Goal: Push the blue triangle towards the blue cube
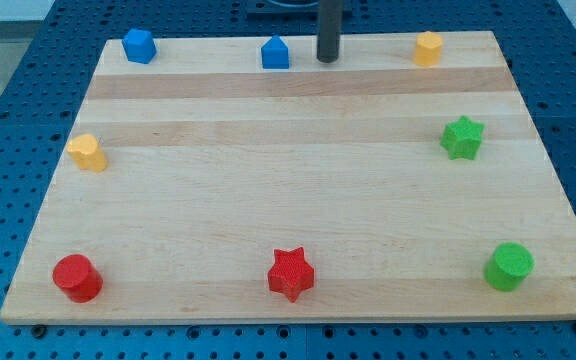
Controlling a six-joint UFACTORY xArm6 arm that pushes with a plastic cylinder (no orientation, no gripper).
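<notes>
The blue triangle [275,53] sits near the board's top edge, a little left of centre. The blue cube [139,46] sits at the top left corner of the board, well apart from the triangle to its right. My tip [327,58] rests on the board just to the right of the blue triangle, with a small gap between them.
A yellow block [428,48] stands at the top right, another yellow block [87,152] at the left edge. A green star [462,138] and a green cylinder [508,266] are on the right. A red cylinder [77,278] and a red star [291,274] are along the bottom.
</notes>
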